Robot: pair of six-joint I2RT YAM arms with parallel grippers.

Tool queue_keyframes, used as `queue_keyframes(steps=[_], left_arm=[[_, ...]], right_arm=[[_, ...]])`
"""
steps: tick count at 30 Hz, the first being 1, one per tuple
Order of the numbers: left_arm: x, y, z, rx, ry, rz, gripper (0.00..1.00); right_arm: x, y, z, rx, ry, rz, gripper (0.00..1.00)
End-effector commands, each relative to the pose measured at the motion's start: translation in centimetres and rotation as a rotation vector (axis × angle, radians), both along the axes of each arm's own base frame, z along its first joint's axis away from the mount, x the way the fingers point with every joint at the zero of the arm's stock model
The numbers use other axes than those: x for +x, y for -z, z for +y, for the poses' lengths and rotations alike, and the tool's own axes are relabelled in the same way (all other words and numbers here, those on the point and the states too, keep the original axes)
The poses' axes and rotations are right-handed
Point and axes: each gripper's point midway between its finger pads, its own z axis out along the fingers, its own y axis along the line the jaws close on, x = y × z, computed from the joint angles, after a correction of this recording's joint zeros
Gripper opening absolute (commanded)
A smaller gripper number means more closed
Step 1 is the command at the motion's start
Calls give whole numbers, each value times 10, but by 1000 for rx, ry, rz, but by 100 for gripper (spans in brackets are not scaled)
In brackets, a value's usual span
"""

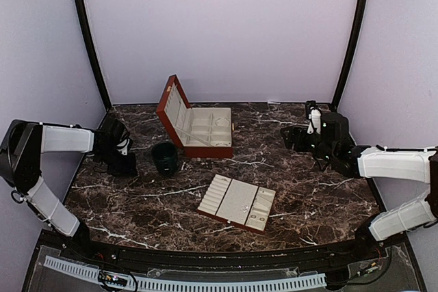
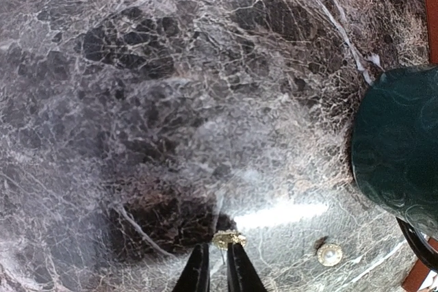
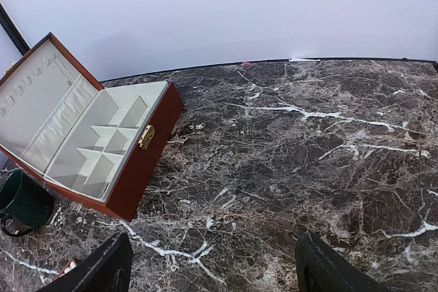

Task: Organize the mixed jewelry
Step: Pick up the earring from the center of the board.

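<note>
The work surface is a dark marble table (image 1: 308,189) veined in white, enclosed by plain pale walls.

1. Left gripper (image 2: 219,254): it sits low over the marble just beside the dark green cup (image 2: 397,148), on the cup's left in the top view. Its jaws stand almost together, with only a narrow slit between them. A small gold piece (image 2: 229,239) sits right at the tips. I cannot tell whether the piece is pinched or merely touched.
2. A pearl stud (image 2: 330,254) lies on the marble between the gold piece and the cup, apart from both.
3. The red-brown box (image 1: 198,128) stands behind the cup and to its right, lid up, cream compartments exposed. The cream slotted tray (image 1: 236,203) lies flat, nearer the arm bases than the cup.
4. Right gripper (image 3: 215,268): it is well apart from the cup, beyond the box, with its jaws spread wide and holding nothing.

I judge the step in hand to be the pick of the gold piece. To do it well:
- I centre the piece between the pads.
- I complete the squeeze before any lift.
- I raise straight and slowly, and confirm in the wrist view that the piece comes up.

An off-centre squeeze would likely flick so small and hard a piece toward the stud or the cup.
</note>
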Motion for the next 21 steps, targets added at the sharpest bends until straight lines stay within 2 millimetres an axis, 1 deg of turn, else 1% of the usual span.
queue_keyframes(steps=[1, 3, 9, 14, 17, 19, 21], left_arm=[[2, 0, 0, -12, 4, 0, 10], [2, 1, -1, -12, 3, 6, 9], [3, 1, -2, -18, 5, 2, 0], [4, -9, 1, -10, -11, -31, 0], [4, -25, 1, -29, -26, -89, 0], [4, -39, -3, -63, -18, -147, 0], [5, -57, -9, -103, 9, -223, 0]], right_arm=[[2, -7, -1, 18, 13, -33, 82], [2, -7, -1, 17, 13, -33, 82], [2, -8, -1, 20, 14, -38, 82], [1, -12, -1, 27, 13, -43, 82], [0, -20, -1, 48, 11, -55, 83], [-1, -29, 1, 68, 0, -69, 84], [-4, -40, 6, 93, -27, -84, 84]])
